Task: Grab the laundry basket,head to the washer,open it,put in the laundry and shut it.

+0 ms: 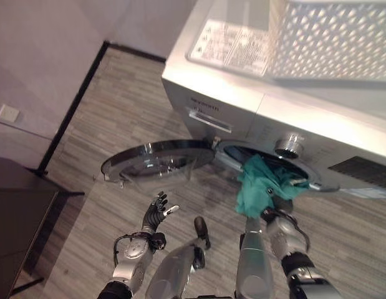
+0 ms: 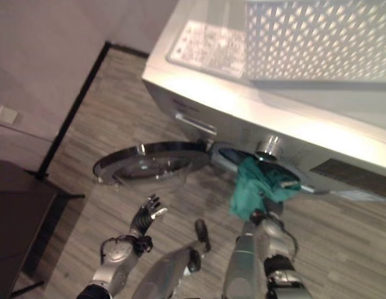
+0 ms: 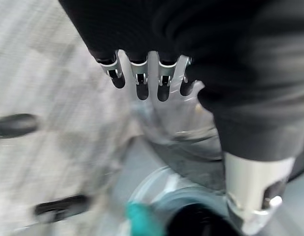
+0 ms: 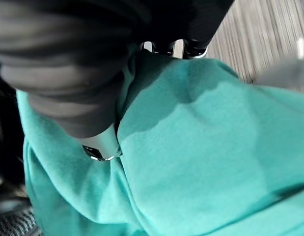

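- Left eye view: the right hand [image 1: 275, 219] is up at the washer [image 1: 292, 118] mouth with the teal garment [image 1: 260, 185] bunched over it; the cloth drapes half in the drum opening [image 1: 267, 163] and half down over the lower rim. The left hand [image 1: 156, 212] hangs free above the wood floor [image 1: 118, 112], fingers loosely straight, holding nothing. The round door [image 1: 154, 161] is swung fully out to the robot's left, and the white laundry basket [image 1: 330, 37] sits on the washer top.
- Right eye view: same layout; the garment hides the right hand's fingers.
- Left wrist view: straight, relaxed fingers [image 3: 138, 81] with nothing between them; the door's glass and a scrap of teal lie beyond.
- Right wrist view: teal cloth is pressed close against the hand's dark cover, with silver finger parts [image 4: 100, 152] sunk into the folds; I cannot tell whether they grip it.
- Step in hand, by my reading: loading the laundry, with the door already opened.
- Next move likely calls for pushing the hanging part fully past the rim, pulling the right hand clear, then swinging the door shut with the left, with no cloth trapped in the seal.
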You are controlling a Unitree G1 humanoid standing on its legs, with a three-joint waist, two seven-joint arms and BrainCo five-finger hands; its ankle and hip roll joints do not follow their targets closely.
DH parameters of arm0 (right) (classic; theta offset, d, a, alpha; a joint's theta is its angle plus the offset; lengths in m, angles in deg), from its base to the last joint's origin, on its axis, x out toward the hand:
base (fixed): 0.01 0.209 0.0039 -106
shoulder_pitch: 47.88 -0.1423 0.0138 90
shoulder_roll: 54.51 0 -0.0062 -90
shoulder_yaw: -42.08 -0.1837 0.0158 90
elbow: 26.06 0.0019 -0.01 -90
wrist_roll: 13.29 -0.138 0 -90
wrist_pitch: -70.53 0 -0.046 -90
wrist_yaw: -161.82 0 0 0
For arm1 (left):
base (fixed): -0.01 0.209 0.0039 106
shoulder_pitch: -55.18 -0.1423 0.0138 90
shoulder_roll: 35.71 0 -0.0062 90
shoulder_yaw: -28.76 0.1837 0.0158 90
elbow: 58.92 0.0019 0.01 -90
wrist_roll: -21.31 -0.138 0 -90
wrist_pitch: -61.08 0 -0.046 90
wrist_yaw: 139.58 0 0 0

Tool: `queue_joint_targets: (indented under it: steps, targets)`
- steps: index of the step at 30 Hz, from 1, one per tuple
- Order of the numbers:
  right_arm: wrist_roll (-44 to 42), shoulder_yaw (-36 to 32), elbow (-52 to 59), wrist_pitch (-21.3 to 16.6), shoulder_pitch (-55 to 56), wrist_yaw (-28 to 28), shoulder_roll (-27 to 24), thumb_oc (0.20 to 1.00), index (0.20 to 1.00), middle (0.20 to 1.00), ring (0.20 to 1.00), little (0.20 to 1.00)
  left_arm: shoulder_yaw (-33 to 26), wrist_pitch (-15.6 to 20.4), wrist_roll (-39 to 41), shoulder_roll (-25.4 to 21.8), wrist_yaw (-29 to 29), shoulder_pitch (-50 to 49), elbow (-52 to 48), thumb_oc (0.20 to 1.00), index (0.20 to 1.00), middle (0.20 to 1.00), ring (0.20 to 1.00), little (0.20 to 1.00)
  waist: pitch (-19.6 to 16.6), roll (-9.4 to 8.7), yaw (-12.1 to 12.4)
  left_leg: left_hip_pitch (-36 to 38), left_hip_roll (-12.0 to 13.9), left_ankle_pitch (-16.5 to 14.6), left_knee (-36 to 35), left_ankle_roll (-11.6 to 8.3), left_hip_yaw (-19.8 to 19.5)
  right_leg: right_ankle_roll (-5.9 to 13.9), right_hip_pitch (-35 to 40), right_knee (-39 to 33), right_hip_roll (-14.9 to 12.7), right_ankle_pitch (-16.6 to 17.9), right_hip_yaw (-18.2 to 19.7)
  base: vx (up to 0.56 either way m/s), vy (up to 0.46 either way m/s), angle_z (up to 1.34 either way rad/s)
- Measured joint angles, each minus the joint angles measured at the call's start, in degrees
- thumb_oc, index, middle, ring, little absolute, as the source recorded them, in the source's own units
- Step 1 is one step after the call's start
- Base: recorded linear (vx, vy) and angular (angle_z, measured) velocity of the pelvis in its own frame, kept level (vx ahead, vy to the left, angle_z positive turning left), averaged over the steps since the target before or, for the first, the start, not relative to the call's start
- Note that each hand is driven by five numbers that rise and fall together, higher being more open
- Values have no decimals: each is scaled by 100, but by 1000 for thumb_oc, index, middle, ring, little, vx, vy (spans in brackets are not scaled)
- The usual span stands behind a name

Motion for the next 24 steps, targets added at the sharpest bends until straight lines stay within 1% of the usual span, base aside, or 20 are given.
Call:
queue_joint_targets:
  steps: [1,3,5,8,10,11,13,14,15,18,20,21,22,23,24]
  targets:
    - [-56,137,0,-14,-38,0,73,200,200,200,200,200,53,1,2,1,17,-1,29,1000,1000,1000,1000,1000,25,-2,3,-59,-1,21,-1,-29,-4,-52,-62,20,-17,63,-33,-80,-28,5]
    - [-115,279,-48,-77,-97,2,167,200,200,200,200,200,141,19,12,2,51,42,35,1000,1000,1000,1000,1000,30,0,13,-147,-3,34,-5,-50,-36,-48,-147,46,-22,134,-39,-66,-15,8]
    - [-309,292,-293,-139,-291,-36,217,200,200,200,200,200,227,93,176,35,62,116,33,1000,1000,1000,1000,1000,59,61,30,-291,-14,54,-4,-69,-77,-76,-274,43,-37,231,-85,-44,6,11]
    - [-483,43,-519,-164,-714,-135,84,200,200,200,200,200,404,139,175,45,83,277,48,1000,1000,1000,1000,1000,123,194,77,-373,-66,96,-30,-69,-147,-101,-292,-26,-124,433,-257,-25,19,17]
    - [-676,-265,-513,-261,-1216,-286,-66,200,200,200,200,200,406,216,206,38,87,275,13,1000,1000,1000,1000,1000,145,290,199,-419,-83,108,-101,-81,-158,-145,-354,-61,-140,499,-323,-11,7,3]
    - [-704,-383,-500,-347,-1524,-378,-170,200,200,200,200,200,407,221,211,24,86,277,-31,1000,1000,1000,1000,1000,148,344,245,-490,-84,110,-104,-82,-159,-145,-426,-63,-143,500,-322,-24,-5,4]
    - [-705,-566,-390,-619,-2202,-539,-589,200,200,200,200,200,430,239,219,37,79,286,-124,1000,1000,1000,1000,1000,211,513,389,-622,-108,164,-125,-79,-178,-163,-557,-56,-169,594,-340,-23,-1,7]
    - [-707,-626,-355,-644,-2268,-572,-652,200,200,200,200,200,451,241,221,33,77,285,-128,1000,1000,1000,1000,1000,210,538,422,-634,-108,164,-133,-79,-177,-162,-573,-57,-169,594,-340,-23,2,10]
    - [-712,-783,-120,-907,-2726,-822,-995,200,200,200,200,200,582,247,280,26,28,279,-117,1000,1000,1000,1000,1000,177,660,499,-801,-149,190,-192,-83,-216,-161,-768,-27,-205,597,-356,-26,-13,7]
    - [-756,-890,-126,-987,-2889,-983,-1209,200,200,200,200,200,585,262,422,80,-42,323,-127,1000,1000,1000,1000,1000,175,663,526,-891,-179,236,-199,-89,-321,-137,-815,-25,-251,583,-400,-18,-44,12]
    - [-885,-934,-277,-1052,-3001,-1012,-1494,200,200,200,200,200,602,358,444,137,-79,346,-159,1000,1000,1000,1000,1000,159,686,611,-1043,-202,269,-190,-110,-395,-103,-926,-1,-302,555,-485,-22,-71,25]
    - [-1039,-1048,-533,-1066,-3231,-1052,-1670,200,200,200,200,200,625,379,449,139,-93,348,-156,1000,1000,1000,1000,1000,158,688,692,-1199,-220,316,-181,-117,-467,-96,-1059,56,-328,549,-540,19,-160,31]
    - [-1216,-1056,-918,-1081,-3620,-1079,-1916,200,200,200,200,200,669,388,452,133,-107,348,-155,1000,1000,1000,1000,1000,153,694,824,-1385,-238,375,-168,-111,-509,-93,-1275,193,-357,513,-549,32,-211,31]
    - [-1326,-1067,-1133,-1090,-3871,-1063,-2049,200,200,200,200,200,696,393,456,130,-111,347,-156,1000,1000,1000,1000,1000,144,707,879,-1491,-255,422,-167,-123,-581,-99,-1402,293,-385,464,-574,60,-209,30]
    - [-1478,-1126,-1431,-1114,-4094,-1005,-2224,200,200,200,200,200,751,397,507,128,-114,355,-164,1000,1000,1000,1000,1000,113,751,935,-1628,-262,470,-164,-177,-708,-55,-1510,358,-399,399,-634,15,-172,42]
